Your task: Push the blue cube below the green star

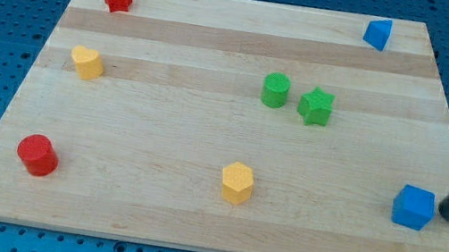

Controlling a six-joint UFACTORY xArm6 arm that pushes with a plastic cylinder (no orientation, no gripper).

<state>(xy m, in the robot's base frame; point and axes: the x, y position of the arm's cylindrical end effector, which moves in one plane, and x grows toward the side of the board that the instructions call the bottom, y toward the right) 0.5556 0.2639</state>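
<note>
My tip (pixel 448 216) is just short of the blue cube's right face; no fingers. Light, rigid, likely slides easily toward the green star (pixel 316 106).

My tip (pixel 448 216) sits just at three o'clock of the blue cube (pixel 413 207), near the wooden board's (pixel 191 220) lower right corner; the green star (pixel 316 106) lies well apart at eleven o'clock.
</note>
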